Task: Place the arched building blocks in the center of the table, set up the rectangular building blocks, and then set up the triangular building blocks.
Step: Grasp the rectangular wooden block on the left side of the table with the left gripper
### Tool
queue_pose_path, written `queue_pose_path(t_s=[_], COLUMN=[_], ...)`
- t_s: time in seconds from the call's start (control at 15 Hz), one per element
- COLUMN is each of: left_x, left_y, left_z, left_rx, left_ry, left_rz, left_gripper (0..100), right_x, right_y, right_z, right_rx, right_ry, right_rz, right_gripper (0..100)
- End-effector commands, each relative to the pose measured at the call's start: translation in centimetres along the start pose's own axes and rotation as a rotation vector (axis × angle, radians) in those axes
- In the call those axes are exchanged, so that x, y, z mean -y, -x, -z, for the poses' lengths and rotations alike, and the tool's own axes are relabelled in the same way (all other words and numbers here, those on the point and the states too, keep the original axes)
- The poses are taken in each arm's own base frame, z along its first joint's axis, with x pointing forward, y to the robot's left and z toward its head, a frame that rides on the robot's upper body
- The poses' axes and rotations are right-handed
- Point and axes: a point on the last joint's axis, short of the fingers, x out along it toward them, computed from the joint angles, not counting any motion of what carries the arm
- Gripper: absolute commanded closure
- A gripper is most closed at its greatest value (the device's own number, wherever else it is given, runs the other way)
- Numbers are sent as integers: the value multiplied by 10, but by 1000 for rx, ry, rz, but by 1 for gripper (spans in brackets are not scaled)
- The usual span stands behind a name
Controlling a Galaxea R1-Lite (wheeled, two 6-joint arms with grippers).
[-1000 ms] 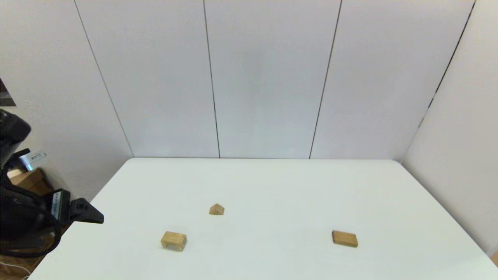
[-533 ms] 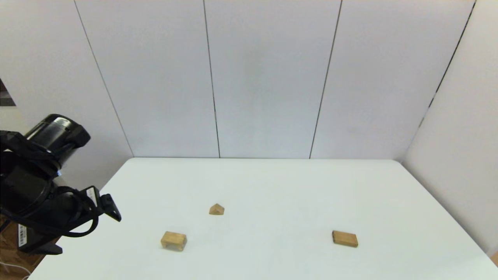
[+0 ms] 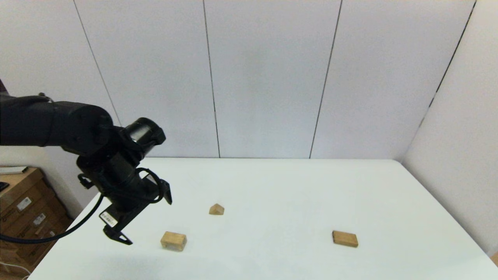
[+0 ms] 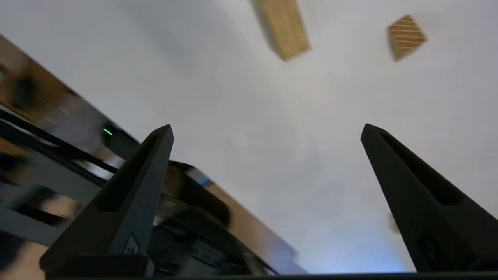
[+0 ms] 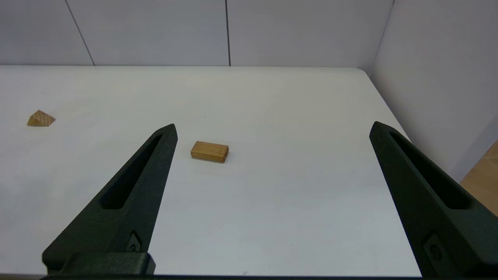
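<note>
Beyond the left tool (image 4: 266, 130), which hangs above the near left part of the tabletop (image 3: 272, 182) with its two black fingers spread wide and nothing between them, you have the arched block (image 3: 173, 241) lying on the white surface a little ahead of the fingertips. Past it and off to one side sits the triangular block (image 3: 216, 209), apart from the arched one. Nothing stands between the tool and either block; only bare tabletop lies in the gap.

Well away from the left tool, toward the robot's right, the rectangular block (image 3: 345, 238) lies flat. Your right tool (image 5: 272, 128) is raised above the tabletop at the near right side, fingers likewise spread and empty, with that slab just ahead of it near its left finger.

All three blocks are light-brown wood. The arched one is chunky, with a shallow shadowed cut-out along its lower front face. The slab is thin, with square edges. The triangular one is small and peaked like a roof, and the left wrist view shows striped grain on one face. The tabletop is plain, smooth and white with rounded far corners, backed by pale wall panels (image 3: 264, 77). Beside the tabletop's left edge, behind the left arm, stand brown cardboard boxes (image 3: 23, 217).
</note>
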Motion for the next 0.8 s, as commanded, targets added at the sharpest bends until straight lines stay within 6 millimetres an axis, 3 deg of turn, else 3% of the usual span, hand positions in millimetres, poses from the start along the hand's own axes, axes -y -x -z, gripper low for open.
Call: queue_pose_path(t_s=[0.07,0.33,0.47,0.8], left_x=[30,30,28,30], left_y=[-36,-80,-85,-107], left_z=[-2,-26,-39,-45], left_rx=[-106,-119,-113,-91], left_ry=[150,277,316,320], left_rz=[-49,-153,-139,-31], left_gripper=[0,0,0,0], right_x=[0,0,0,0], right_y=[0,0,0,0], right_z=[0,0,0,0], right_rx=[0,0,0,0], right_ry=[0,0,0,0], right_rz=[0,0,0,0], right_gripper=[0,0,0,0])
